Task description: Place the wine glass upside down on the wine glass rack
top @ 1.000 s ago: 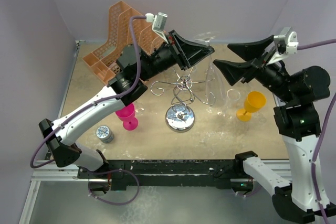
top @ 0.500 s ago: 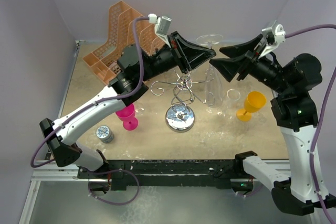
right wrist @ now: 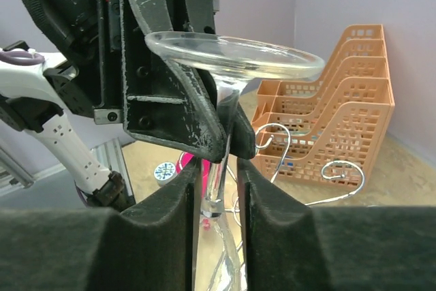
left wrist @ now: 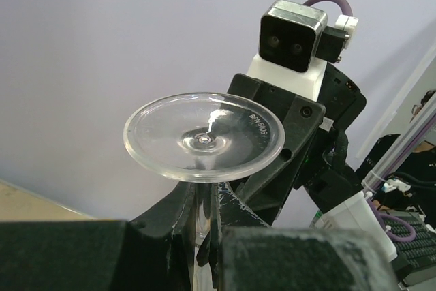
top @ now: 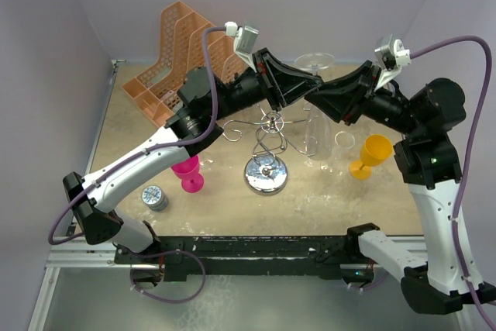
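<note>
The clear wine glass point(top: 314, 125) hangs upside down, its round foot point(top: 314, 60) on top, just right of the silver wine glass rack point(top: 267, 131). My left gripper point(top: 311, 83) is shut on the stem right under the foot point(left wrist: 203, 138). From the other side, my right gripper point(top: 315, 100) reaches in a little lower. Its jaws stand narrowly either side of the stem point(right wrist: 218, 185), with a thin gap still showing. The left fingers point(right wrist: 180, 100) sit directly above the right gripper point(right wrist: 218, 168). The bowl hangs clear of the rack's loops point(right wrist: 276, 142).
An orange mesh organiser point(top: 174, 56) stands at the back left. A pink goblet point(top: 187, 172) and a small round tin point(top: 155, 198) sit front left. A yellow goblet point(top: 370, 154) and another clear glass point(top: 343, 143) stand right of the rack's chrome base point(top: 266, 174).
My right gripper has moved left up to the glass and its wide-open jaws have narrowed around the stem. The left gripper has kept its hold and shifted the glass slightly.
</note>
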You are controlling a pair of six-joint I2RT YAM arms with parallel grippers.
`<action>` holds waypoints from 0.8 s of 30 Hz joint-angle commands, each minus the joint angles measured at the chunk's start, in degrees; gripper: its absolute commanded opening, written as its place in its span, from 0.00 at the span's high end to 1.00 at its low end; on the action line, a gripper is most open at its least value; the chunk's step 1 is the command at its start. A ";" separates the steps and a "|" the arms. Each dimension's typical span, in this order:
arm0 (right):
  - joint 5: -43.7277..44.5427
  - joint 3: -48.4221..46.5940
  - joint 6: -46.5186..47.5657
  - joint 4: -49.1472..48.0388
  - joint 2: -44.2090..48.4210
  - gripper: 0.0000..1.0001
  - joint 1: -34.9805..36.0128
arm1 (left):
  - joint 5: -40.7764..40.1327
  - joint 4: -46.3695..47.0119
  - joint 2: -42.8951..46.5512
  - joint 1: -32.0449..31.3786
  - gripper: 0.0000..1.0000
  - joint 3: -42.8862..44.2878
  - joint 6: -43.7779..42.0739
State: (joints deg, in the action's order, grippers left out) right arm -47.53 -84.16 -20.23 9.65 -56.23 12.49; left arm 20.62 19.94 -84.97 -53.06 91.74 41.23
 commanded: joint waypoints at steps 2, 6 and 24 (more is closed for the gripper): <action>-2.36 0.69 -0.95 -4.21 0.03 0.83 -0.03 | 2.56 10.33 1.61 -0.64 1.00 2.61 4.47; -2.41 0.67 -0.74 -4.29 0.63 1.00 -0.04 | 2.12 9.98 2.54 -0.64 0.91 2.08 4.73; 30.13 11.97 14.67 -5.98 13.19 1.00 -0.02 | -15.14 -16.24 17.80 -0.56 0.48 -8.73 -10.23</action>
State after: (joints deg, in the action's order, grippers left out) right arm -30.13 -76.09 -9.41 9.37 -45.87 12.47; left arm 13.93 11.03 -71.05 -53.41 84.90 37.54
